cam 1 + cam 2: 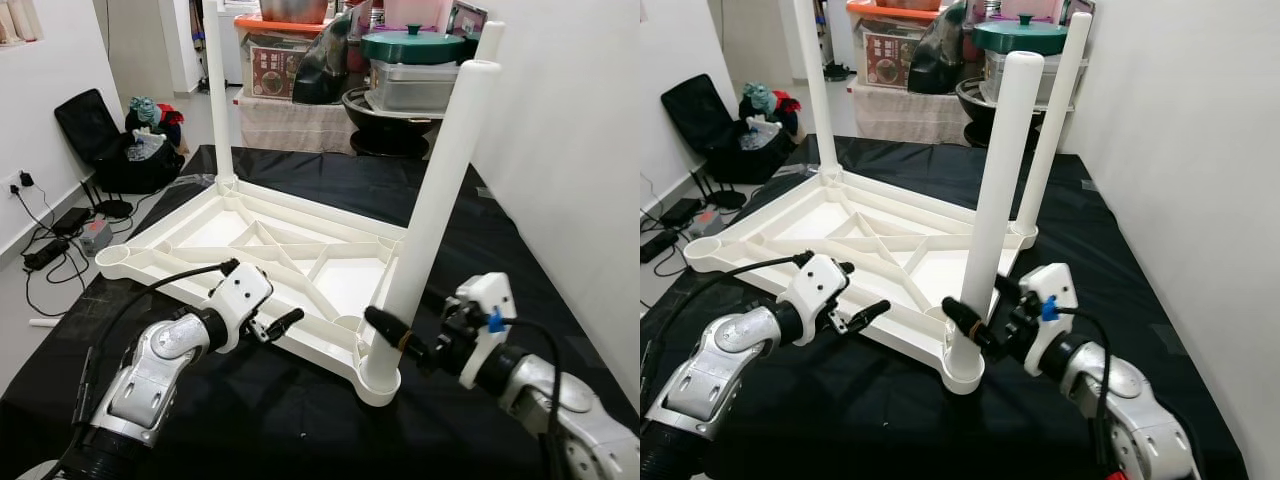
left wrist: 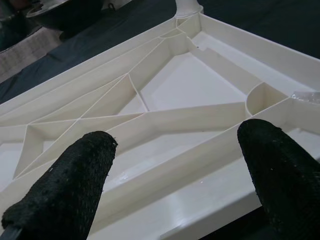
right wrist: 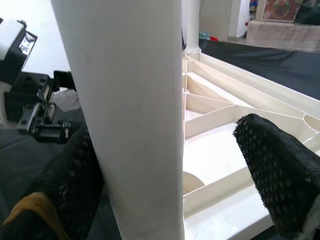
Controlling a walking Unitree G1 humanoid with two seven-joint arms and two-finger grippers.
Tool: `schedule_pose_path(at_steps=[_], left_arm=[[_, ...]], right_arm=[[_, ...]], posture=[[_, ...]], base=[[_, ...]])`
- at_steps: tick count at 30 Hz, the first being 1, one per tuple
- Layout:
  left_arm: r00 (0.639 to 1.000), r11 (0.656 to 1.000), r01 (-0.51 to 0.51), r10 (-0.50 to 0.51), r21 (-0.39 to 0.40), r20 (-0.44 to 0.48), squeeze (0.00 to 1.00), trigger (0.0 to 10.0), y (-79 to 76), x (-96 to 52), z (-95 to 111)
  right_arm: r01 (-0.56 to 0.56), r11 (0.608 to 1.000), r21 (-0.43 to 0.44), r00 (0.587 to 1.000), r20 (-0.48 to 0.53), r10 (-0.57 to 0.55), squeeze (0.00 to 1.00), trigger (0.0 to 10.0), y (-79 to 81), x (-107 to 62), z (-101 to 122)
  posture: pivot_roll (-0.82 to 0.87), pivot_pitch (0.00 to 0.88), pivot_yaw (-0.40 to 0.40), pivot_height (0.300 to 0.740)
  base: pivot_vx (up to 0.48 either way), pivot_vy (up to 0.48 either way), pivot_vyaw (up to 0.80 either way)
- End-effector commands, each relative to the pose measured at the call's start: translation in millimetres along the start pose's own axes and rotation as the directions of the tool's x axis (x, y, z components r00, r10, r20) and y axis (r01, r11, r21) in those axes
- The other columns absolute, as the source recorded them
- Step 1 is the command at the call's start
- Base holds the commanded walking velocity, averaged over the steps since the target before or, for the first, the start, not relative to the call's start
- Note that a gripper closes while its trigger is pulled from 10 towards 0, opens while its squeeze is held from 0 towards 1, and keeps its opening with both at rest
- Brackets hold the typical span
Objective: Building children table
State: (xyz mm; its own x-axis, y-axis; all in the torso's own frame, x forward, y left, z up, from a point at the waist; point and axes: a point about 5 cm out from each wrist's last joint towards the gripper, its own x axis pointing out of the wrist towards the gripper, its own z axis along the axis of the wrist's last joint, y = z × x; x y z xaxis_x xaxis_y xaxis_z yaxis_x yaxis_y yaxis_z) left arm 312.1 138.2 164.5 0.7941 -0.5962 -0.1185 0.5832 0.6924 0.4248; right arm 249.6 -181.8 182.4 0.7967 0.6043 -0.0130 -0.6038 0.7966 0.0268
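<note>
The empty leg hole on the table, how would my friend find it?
Find the white upside-down table on the black cloth. Three corners have tall white legs; look past the left gripper to the round open socket, the one corner with no leg.

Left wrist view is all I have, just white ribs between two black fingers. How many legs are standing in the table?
Observer: Three: the far left leg, the far right leg and the near right leg.
Operator: And the fourth corner?
Observer: Its socket, near left, is empty.
Operator: Where's the right gripper?
Observer: The right gripper is open, with a finger on either side of the near right leg, low down.
</note>
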Motion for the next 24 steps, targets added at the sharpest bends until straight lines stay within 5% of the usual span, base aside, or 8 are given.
schedule_pose_path(at_steps=[1,9,16,19,20,21,24], left_arm=[[1.000,1.000,-0.003,0.003,-0.009,-0.005,0.00,10.0,1.0,-0.4,-2],[0.997,0.997,-0.071,0.070,-0.039,-0.030,0.00,10.0,9.1,-5.7,-7],[0.997,0.994,-0.072,0.070,-0.083,-0.031,0.00,10.0,10.7,-7.3,-8],[0.997,0.993,-0.072,0.069,-0.094,-0.034,0.00,10.0,11.1,-9.2,-10],[0.997,0.993,-0.072,0.069,-0.094,-0.034,0.00,10.0,11.1,-9.2,-10],[0.997,0.993,-0.072,0.069,-0.097,-0.035,0.00,10.0,11.0,-9.4,-11],[0.997,0.992,-0.073,0.069,-0.107,-0.037,0.00,10.0,9.5,-9.3,-12]], right_arm=[[0.079,0.997,-0.023,0.997,0.012,-0.079,1.00,10.0,-9.6,-11.9,5],[0.114,0.993,-0.014,0.993,-0.029,-0.114,1.00,10.0,15.4,-35.8,0],[0.001,1.000,0.014,0.988,-0.156,0.001,1.00,10.0,40.8,-50.5,-16],[-0.127,0.991,0.038,0.963,-0.233,0.132,0.54,10.0,56.7,-64.3,-22],[-0.127,0.991,0.038,0.963,-0.233,0.132,0.54,10.0,56.7,-64.3,-22],[-0.130,0.991,0.040,0.960,-0.247,0.135,0.09,10.0,57.8,-66.3,-23],[-0.097,0.995,0.011,0.959,-0.267,0.096,0.00,10.0,53.5,-65.2,-24]], posture=[[0.04,0.000,-0.055,0.740],[0.03,0.000,-0.045,0.740],[0.02,0.000,-0.039,0.740],[0.01,0.000,-0.034,0.740],[0.01,0.000,-0.034,0.740],[0.01,0.000,-0.034,0.740],[0.02,0.000,-0.038,0.740]], base=[[0.000,0.000,0.00],[0.000,0.000,0.00],[0.000,0.000,0.00],[0.000,0.000,0.00],[0.000,0.000,0.00],[0.000,0.000,0.00],[0.000,0.000,0.00]])
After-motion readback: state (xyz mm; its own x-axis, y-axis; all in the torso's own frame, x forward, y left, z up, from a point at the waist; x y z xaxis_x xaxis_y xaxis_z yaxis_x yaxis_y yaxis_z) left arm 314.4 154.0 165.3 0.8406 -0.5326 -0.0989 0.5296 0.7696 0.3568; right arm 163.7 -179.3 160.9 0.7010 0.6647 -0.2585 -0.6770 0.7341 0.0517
